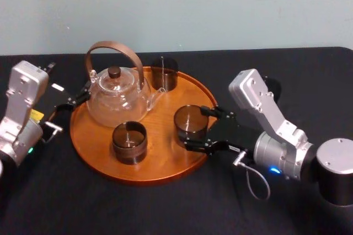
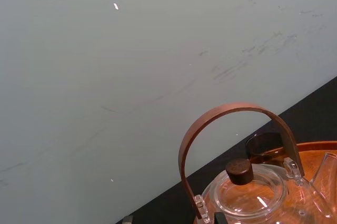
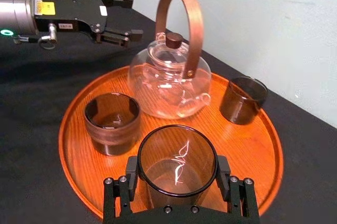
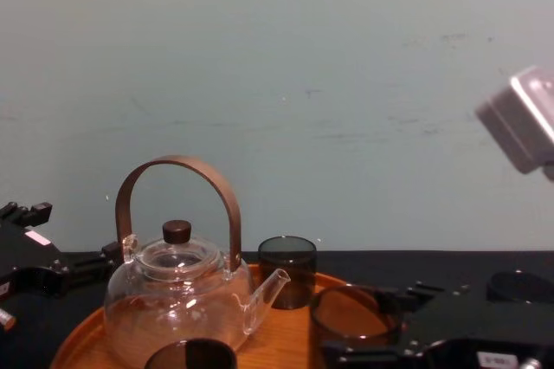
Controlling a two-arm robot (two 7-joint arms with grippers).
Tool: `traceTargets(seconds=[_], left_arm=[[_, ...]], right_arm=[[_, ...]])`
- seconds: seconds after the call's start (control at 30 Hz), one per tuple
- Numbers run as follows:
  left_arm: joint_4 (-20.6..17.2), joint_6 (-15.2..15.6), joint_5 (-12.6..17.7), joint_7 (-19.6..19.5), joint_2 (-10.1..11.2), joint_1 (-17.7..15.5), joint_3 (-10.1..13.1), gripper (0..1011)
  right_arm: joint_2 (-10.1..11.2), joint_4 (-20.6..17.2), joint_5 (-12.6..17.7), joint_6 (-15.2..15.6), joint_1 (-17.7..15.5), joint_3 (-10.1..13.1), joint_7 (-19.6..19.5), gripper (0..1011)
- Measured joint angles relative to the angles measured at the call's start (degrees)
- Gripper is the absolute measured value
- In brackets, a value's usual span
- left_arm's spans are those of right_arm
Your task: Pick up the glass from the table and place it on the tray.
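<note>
**Setting the glass down at the tray's three o'clock side**

My right gripper (image 3: 177,182) is clamped on the smoky brown cylindrical glass (image 1: 190,123), one finger pressed against each side of its wall. The glass is upright over the large round orange-brown wooden tray (image 1: 160,160), inside the rim at about three to four o'clock. I cannot tell whether its base already touches the wood.

To do this well, I lower straight down and keep the glass level until the base sits flat. Then I spread the fingers only enough to clear the wall and back out toward four o'clock, over the low rim. A sideways drag would tip it.

The clear round glass teapot with the brown hoop handle (image 1: 117,97) stands at ten o'clock. A second dark glass (image 1: 129,142) stands at seven o'clock and a third (image 1: 164,73) at twelve to one. All are apart from mine, so I have room.

My left gripper (image 3: 113,16) idles with fingers spread just outside the rim at nine o'clock, above the black table (image 1: 165,207).
</note>
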Motion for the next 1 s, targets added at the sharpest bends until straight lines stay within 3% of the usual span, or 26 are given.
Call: traceTargets(seconds=[0.5, 1.0], left_arm=[[0.0, 0.0, 0.0, 0.0, 0.0, 0.0, 0.0, 1001], [0.0, 0.0, 0.0, 0.0, 0.0, 0.0, 0.0, 1001]], right_arm=[[-2.7, 3.0, -1.5, -0.5, 2.2, -3.0, 0.6, 902], [-3.5, 6.3, -1.6, -1.9, 2.9, -3.4, 1.4, 902]])
